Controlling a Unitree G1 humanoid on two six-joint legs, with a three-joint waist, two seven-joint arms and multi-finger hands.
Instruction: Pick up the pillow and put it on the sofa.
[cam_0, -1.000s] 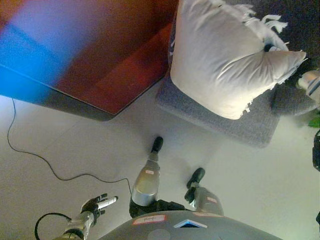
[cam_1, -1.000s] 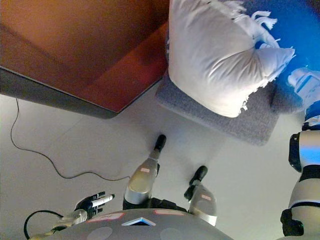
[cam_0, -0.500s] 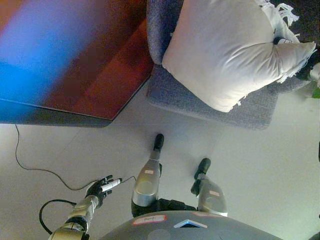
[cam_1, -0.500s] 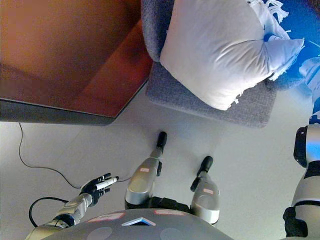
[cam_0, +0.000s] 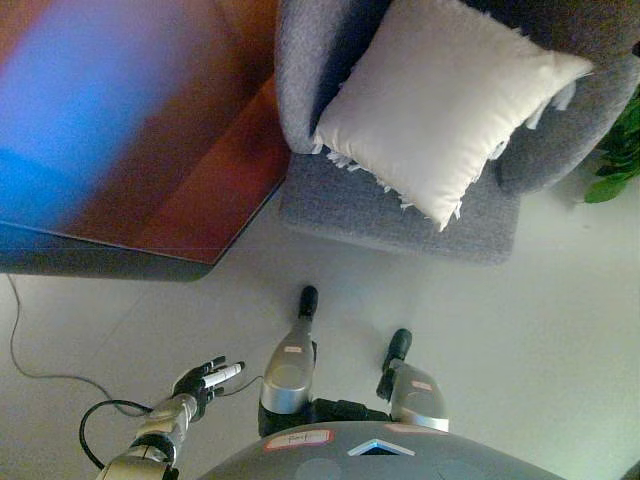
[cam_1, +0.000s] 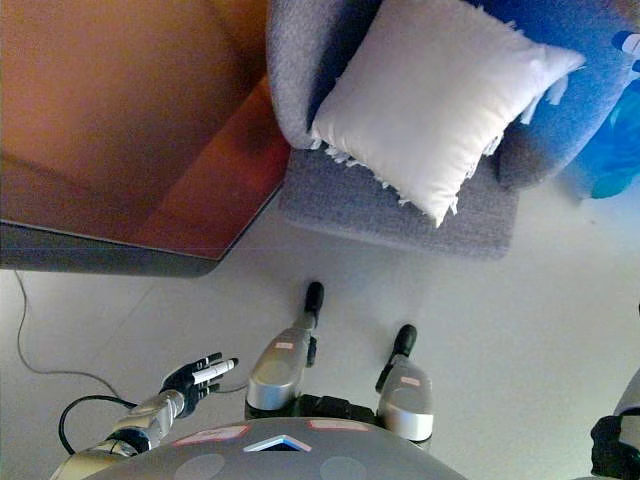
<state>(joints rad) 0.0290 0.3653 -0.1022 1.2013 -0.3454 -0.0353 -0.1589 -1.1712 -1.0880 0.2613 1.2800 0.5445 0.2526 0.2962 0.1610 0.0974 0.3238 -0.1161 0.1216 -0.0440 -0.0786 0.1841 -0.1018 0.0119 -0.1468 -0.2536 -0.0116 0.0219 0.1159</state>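
Nearest the camera, at the lower left, the left robot hand (cam_0: 203, 381) hangs over the pale floor (cam_0: 520, 330) with its fingers spread apart and straight, holding nothing. The right robot hand does not appear in either view, so its state cannot be told. Farther out, at the left, a reddish-brown table (cam_0: 190, 150) with a dark edge stands on the floor, its near right corner just beside the sofa's front left corner. The grey sofa (cam_0: 400, 210) occupies the far middle. The white pillow (cam_0: 440, 105), fringed along its edges, rests on the sofa seat, tilted so that one corner points toward the seat's front edge, and it leans back between the two armrests. At the far right edge, green plant leaves (cam_0: 615, 150) show beside the sofa's right armrest.
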